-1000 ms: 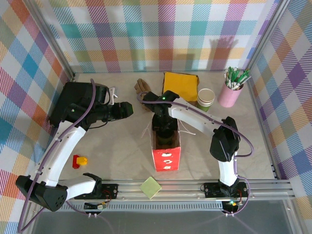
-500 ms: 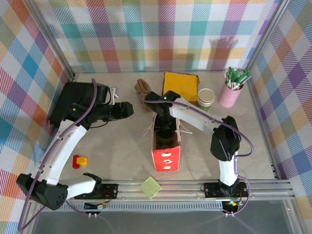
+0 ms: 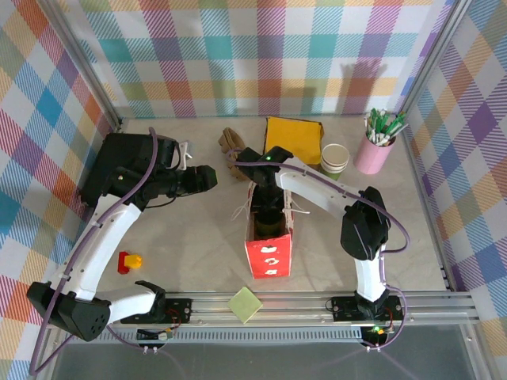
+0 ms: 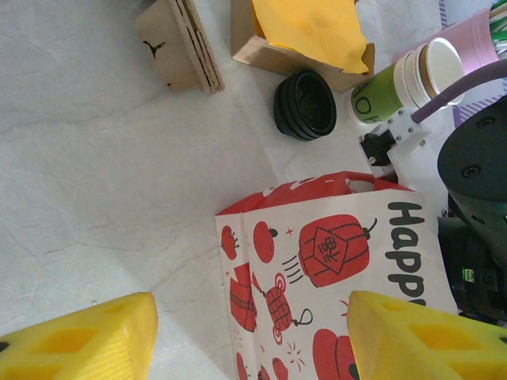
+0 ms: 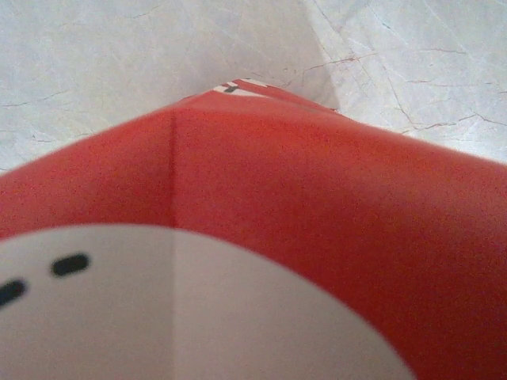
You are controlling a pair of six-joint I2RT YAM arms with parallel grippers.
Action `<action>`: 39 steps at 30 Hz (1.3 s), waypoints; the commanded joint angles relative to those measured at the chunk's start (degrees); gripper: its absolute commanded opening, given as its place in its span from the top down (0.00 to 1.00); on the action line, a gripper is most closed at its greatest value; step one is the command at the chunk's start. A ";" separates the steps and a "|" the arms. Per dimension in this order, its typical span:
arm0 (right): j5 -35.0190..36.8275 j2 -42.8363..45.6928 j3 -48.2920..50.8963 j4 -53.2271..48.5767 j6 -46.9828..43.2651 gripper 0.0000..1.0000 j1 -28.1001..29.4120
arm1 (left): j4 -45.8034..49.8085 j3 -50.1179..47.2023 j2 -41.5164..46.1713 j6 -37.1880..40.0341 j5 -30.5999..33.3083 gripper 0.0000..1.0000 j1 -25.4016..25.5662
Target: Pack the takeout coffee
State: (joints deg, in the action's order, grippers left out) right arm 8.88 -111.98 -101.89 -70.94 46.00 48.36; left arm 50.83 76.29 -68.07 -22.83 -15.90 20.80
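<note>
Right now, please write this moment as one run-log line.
left gripper: open, empty | right gripper: inside red paper bag, jaws hidden | bag: upright

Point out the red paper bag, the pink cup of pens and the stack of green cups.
red paper bag (image 3: 270, 257): top view, its printed front face.
pink cup of pens (image 3: 371, 157): top view, its pink wall.
stack of green cups (image 4: 377, 93): left wrist view, the green outer wall.
</note>
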 commanded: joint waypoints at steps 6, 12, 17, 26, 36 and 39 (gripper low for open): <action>-3.15 -5.79 3.07 -0.22 -1.31 0.40 -0.59 | -0.20 0.14 -0.58 1.08 -0.18 0.36 -0.74; -3.17 -6.79 3.48 0.49 -1.87 0.40 -0.63 | -0.04 0.23 -0.82 1.14 -0.18 0.36 -0.76; -3.17 -6.89 3.15 0.80 -1.97 0.39 -0.63 | 0.15 0.28 -0.81 1.27 -0.01 0.35 -0.80; -1.00 -6.73 -3.16 -2.50 -2.83 0.32 -0.63 | 0.10 0.35 -0.89 1.21 -0.10 0.35 -0.76; 1.48 -6.14 -10.81 -6.06 -3.57 0.21 -0.72 | -0.12 0.28 -0.61 1.25 -0.25 0.35 -0.76; 1.92 -5.16 -10.89 -5.93 -3.53 0.19 -0.64 | -0.12 0.20 -0.60 1.17 -0.21 0.35 -0.76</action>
State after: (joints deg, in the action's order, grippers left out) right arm 10.07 -117.34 -111.55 -75.42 42.94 47.94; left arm 50.85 76.29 -68.93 -22.68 -15.77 20.73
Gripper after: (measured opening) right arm 0.801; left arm 0.645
